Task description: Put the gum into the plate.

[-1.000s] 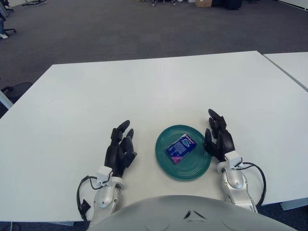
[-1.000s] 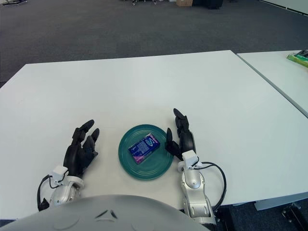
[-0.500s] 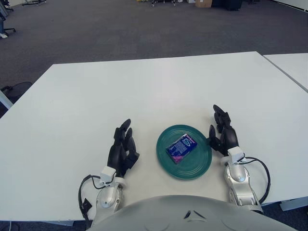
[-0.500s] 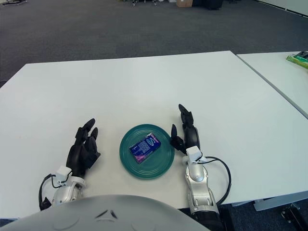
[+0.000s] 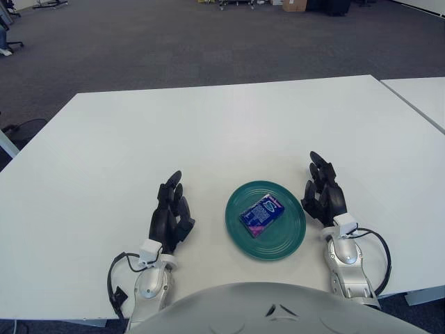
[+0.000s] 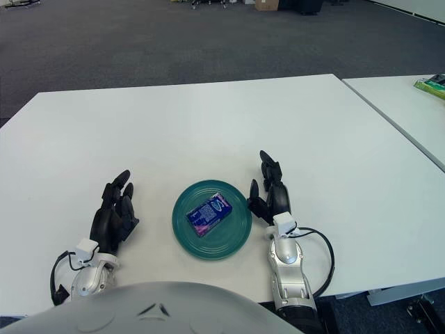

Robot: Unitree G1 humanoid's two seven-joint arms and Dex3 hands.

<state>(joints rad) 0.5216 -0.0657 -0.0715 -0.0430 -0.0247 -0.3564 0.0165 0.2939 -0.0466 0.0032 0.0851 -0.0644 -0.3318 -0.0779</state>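
A blue and purple gum pack (image 5: 261, 213) lies flat in the middle of a round teal plate (image 5: 283, 243) near the table's front edge. My right hand (image 5: 322, 193) rests on the table just right of the plate, fingers relaxed and open, holding nothing. My left hand (image 5: 171, 213) rests on the table to the left of the plate, a hand's width away, fingers open and empty. The same scene shows in the right eye view, with the gum pack (image 6: 208, 213) on the plate (image 6: 233, 240).
The white table (image 5: 208, 132) stretches far ahead and to both sides. A second white table (image 6: 410, 104) stands to the right across a narrow gap, with a green item (image 6: 432, 84) at its far edge. Grey carpet lies beyond.
My left hand has slid a little to the left, away from the plate. My right hand has drawn slightly to the right of the plate. The gum and plate have not moved.
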